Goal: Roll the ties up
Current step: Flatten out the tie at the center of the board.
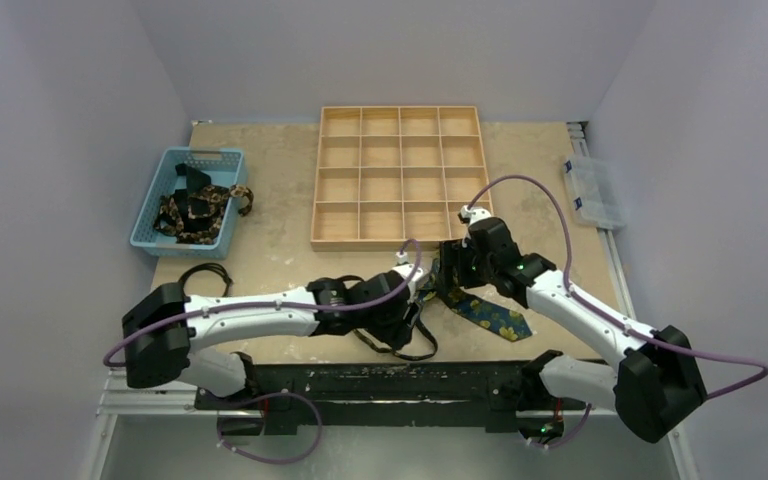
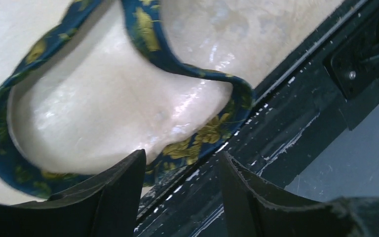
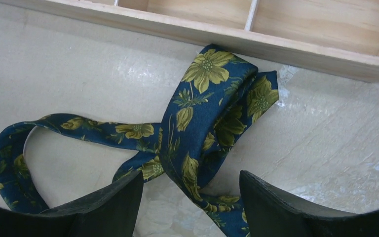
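Navy fabric printed with yellow-gold flowers makes up the tie (image 1: pixel 491 316), which lies close to the near edge of the surface (image 1: pixel 260 225), between the two wrists. From above only its broad pointed end shows plainly. The middle is hidden under the right wrist, and the narrow part reads as a thin dark loop by the left wrist, hard to make out.

The right wrist view shows the tie (image 3: pixel 202 123) folded over itself just short of the near rim of the wooden tray (image 3: pixel 286 52). One pointed end pokes out of the fold, and a narrower band curls off left until a finger cuts it off. The right jaws stand spread, with fabric running down between them unpinched.

In the left wrist view the narrow band (image 2: pixel 150 39) stands on edge in a soft wavy loop beside a scratched black rail (image 2: pixel 276 133). The left jaws are spread too. The band passes by their gap, and I cannot tell whether it touches them.

The surface is pale, glossy and blotchy. More patterned ties (image 1: pixel 198 208) lie tangled in a blue slotted basket (image 1: pixel 188 154) at the left edge, too knotted to count.
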{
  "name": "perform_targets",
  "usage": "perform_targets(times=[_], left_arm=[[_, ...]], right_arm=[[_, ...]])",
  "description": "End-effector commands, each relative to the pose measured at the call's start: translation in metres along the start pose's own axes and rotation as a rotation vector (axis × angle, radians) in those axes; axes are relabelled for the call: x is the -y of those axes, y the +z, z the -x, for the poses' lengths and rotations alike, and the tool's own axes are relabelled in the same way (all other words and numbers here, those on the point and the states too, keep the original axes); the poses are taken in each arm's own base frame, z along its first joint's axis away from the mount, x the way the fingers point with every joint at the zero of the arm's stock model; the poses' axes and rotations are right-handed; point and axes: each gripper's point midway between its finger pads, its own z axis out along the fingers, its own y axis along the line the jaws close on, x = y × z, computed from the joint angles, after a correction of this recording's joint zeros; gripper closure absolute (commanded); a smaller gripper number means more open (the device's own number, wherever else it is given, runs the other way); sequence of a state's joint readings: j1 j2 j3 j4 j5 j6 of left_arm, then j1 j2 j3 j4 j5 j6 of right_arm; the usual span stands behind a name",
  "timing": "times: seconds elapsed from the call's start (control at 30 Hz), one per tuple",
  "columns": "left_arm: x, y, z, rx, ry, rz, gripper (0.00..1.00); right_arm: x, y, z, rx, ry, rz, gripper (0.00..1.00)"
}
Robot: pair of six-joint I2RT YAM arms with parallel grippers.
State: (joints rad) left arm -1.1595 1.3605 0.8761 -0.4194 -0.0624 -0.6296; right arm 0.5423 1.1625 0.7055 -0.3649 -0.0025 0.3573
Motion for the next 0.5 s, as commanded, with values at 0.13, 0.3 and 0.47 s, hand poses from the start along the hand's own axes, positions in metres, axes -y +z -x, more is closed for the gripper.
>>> perform_targets(times=[0.13, 0.3, 0.47], left_arm=[[0.053, 0.026, 0.007, -0.014, 0.255, -0.017, 0.38], [0.052, 0.038, -0.011, -0.063, 0.243, -0.028, 0.38], [0.038, 0.046, -0.029, -0.109, 0.230, 0.007, 0.46]], right_arm=[[-0.011, -0.011, 0.013, 0.084, 0.061, 0.060, 0.28], [-0.009, -0.009, 0.014, 0.086, 0.072, 0.044, 0.29], [-0.009, -0.008, 0.013, 0.087, 0.085, 0.043, 0.28]])
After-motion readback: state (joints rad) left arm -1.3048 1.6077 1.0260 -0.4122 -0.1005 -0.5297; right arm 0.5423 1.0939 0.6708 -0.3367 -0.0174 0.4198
